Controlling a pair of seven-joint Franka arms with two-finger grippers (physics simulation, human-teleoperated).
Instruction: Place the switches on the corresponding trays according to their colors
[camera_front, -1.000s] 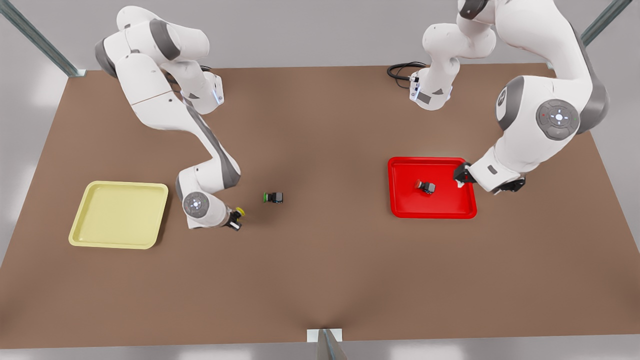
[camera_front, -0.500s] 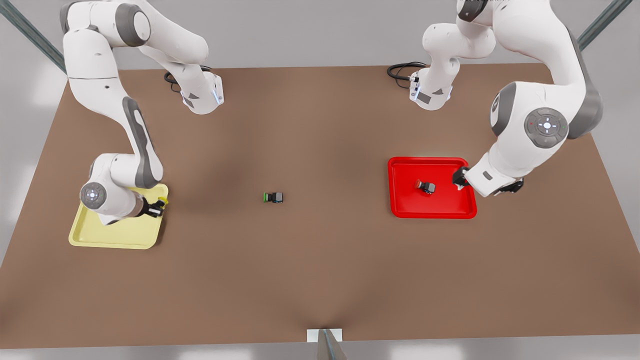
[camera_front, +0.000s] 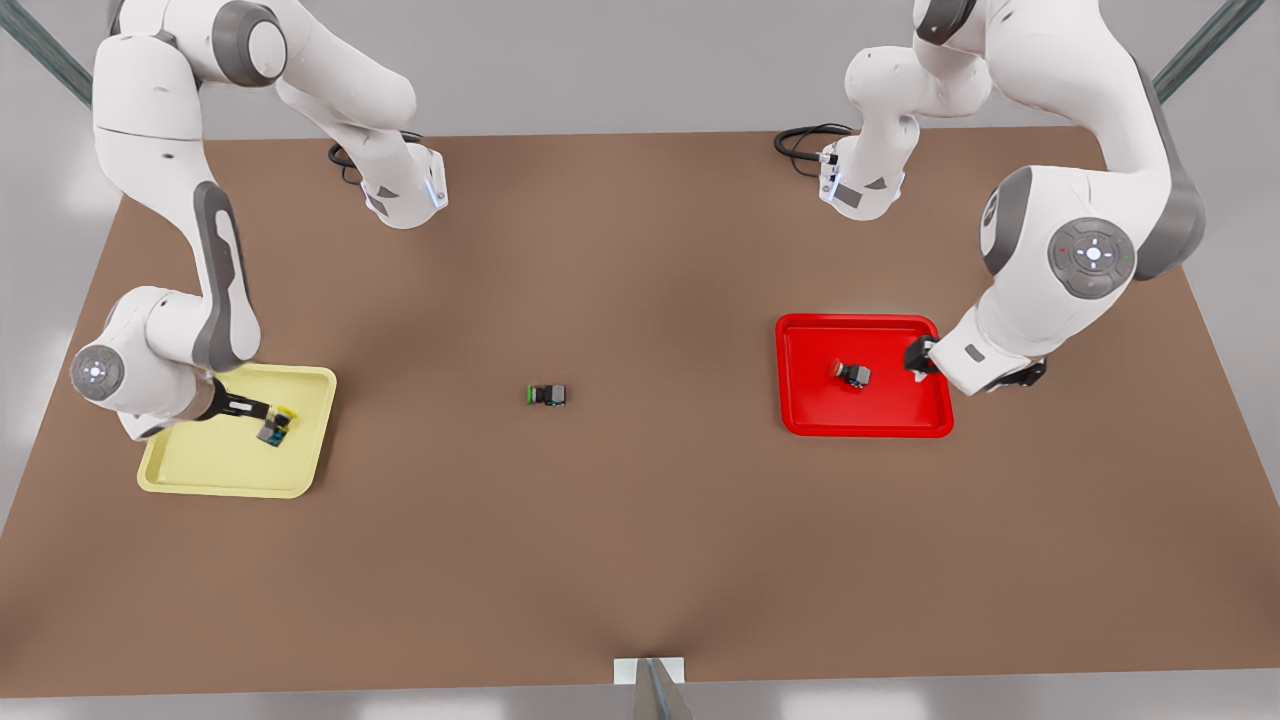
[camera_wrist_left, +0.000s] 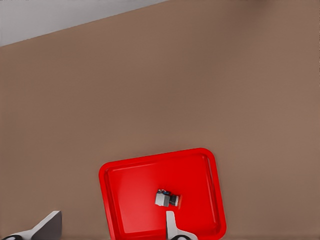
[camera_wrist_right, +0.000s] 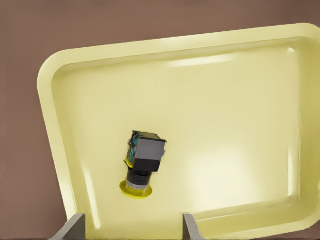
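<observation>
Front view: brown table (camera_front: 640, 520) carries pale yellow tray (camera_front: 200, 470) toward the table's edge at the front view's left and red tray (camera_front: 870, 420) toward the edge at the front view's right. Right gripper (camera_front: 262, 413) over yellow tray's interior, near the tray's middle, slightly toward table centre; yellow-cap switch (camera_front: 276, 427) lying on tray floor at the fingertips. Left gripper (camera_front: 920, 358) parked at red tray's outer rim; red-cap switch (camera_front: 852, 373) resting inside, approx. mid-tray, apart from the gripper. Green-cap switch (camera_front: 547, 395) on bare table between the trays. Left wrist view: red tray (camera_wrist_left: 125, 200) w/ red-cap switch (camera_wrist_left: 167, 199) on its floor; two pale fingertips (camera_wrist_left: 172, 227) spread wide, nothing between them, i.e. released. Right wrist view: yellow tray (camera_wrist_right: 240, 125) w/ yellow-cap switch (camera_wrist_right: 142, 162) lying on its side, cap toward the fingers (camera_wrist_right: 190, 227); fingers spread apart, clear of switch body, i.e. released.
</observation>
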